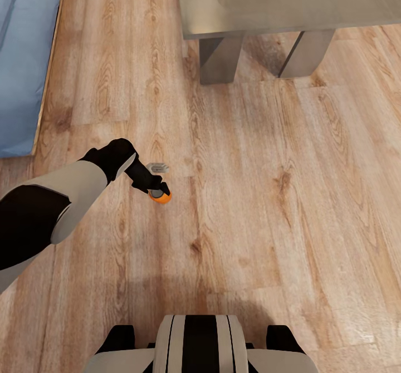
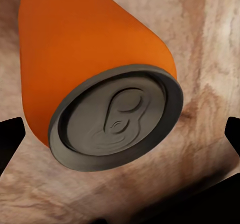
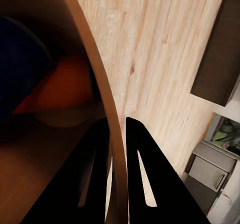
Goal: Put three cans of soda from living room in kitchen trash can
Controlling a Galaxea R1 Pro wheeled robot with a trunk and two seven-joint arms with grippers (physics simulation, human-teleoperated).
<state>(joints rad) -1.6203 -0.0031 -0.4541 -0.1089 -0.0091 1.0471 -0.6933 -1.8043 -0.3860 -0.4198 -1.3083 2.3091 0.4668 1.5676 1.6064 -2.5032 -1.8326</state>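
Light wood floor [image 1: 267, 195] is stretching across the head view, and we are looking down on it from our head camera, with our own black and white base showing at the near edge. Our left arm is reaching out over the planks, and its left gripper [image 1: 158, 190] is hanging right above an orange soda can [image 1: 161, 196] that is standing upright on the floor, well apart from the glass-topped bench [image 1: 278, 5] farther ahead and from the light blue sofa [image 1: 25, 55] off to our left. In the left wrist view the same can [image 2: 95, 68] is showing its grey metal top and pull tab, and the dark fingers [image 2: 11, 139] are standing spread wide to either side of it, not touching it. In the right wrist view our right gripper [image 3: 116, 129] is pinching the thin rim of the trash can [image 3: 92, 68], one of its fingers [image 3: 145, 174] outside the wall and the other inside. Within the trash can's brown interior we are seeing a second orange can [image 3: 62, 91] lying beside a dark blue can [image 3: 20, 58]. Beyond the rim, a grey cabinet [image 3: 210, 169] is standing on the floor.
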